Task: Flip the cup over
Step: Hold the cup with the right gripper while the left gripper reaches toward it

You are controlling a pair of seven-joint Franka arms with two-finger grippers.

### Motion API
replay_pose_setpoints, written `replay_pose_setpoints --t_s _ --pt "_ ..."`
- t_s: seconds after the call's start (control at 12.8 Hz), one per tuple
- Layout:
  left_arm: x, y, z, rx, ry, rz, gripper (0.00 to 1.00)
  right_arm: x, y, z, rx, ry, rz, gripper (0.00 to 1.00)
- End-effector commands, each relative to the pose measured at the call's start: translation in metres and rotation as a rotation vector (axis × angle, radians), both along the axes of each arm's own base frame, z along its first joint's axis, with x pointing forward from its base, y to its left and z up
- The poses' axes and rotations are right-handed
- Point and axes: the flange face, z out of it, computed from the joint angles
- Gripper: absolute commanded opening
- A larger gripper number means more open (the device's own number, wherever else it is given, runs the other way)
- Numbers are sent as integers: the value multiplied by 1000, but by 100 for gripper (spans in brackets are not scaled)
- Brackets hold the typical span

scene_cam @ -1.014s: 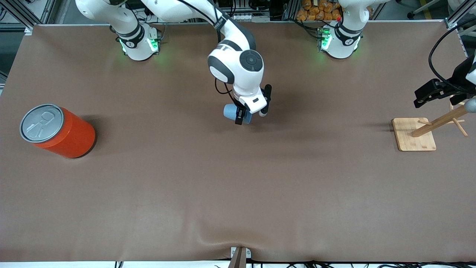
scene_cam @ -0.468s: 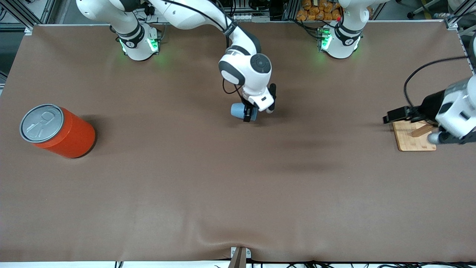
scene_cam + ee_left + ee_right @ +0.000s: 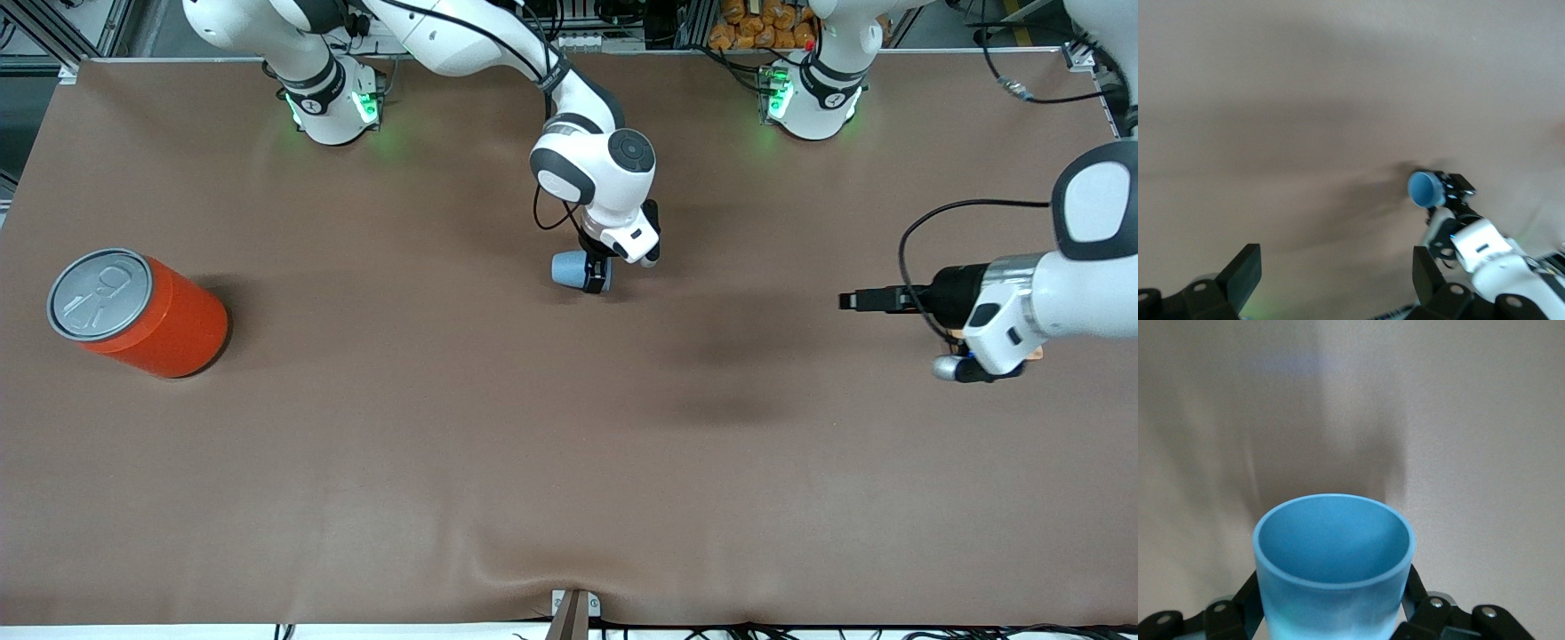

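The small light blue cup (image 3: 569,268) lies on its side low over the middle of the table, with my right gripper (image 3: 597,271) shut on it. In the right wrist view the cup (image 3: 1334,570) fills the space between the black fingers (image 3: 1245,601), its darker blue inside showing. Its mouth faces the left arm's end of the table. My left gripper (image 3: 855,300) hangs over the table toward that end, pointing at the cup. Its fingers (image 3: 1243,268) stand wide open with nothing between them. The left wrist view shows the cup's mouth (image 3: 1424,189) farther off.
A large orange can (image 3: 151,317) with a silver pull-tab top stands at the right arm's end of the table. Both arm bases (image 3: 331,105) sit along the table's edge farthest from the front camera. A small clamp (image 3: 573,609) sits at the nearest edge.
The right gripper has lowered the cup toward the table. The left arm has swung in over the table toward the cup, covering the wooden stand.
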Motion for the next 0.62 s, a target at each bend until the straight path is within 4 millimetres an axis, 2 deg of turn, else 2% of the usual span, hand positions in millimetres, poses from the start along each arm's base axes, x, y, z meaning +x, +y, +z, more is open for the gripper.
replay_pose_setpoints --t_s 0.0,0.08,0.16,0.23,0.47,0.55 --pt "3 -5 -30 -86 46 11 100 -7 6 -4 -9 -21 56 19" --pt "3 -8 -40 -115 38 11 100 -7 5 -5 -11 -21 59 27" --pt "1 -9 -57 -169 40 30 100 -7 5 -5 -11 -21 59 75" --pt "-4 -13 -72 -242 36 41 100 -7 6 -3 -8 -22 46 100" --pt "-22 -29 -116 -483 49 103 100 6 3 30 -21 -12 16 100" --pt "-28 -34 -125 -543 49 115 100 17 2 53 -18 5 -22 100"
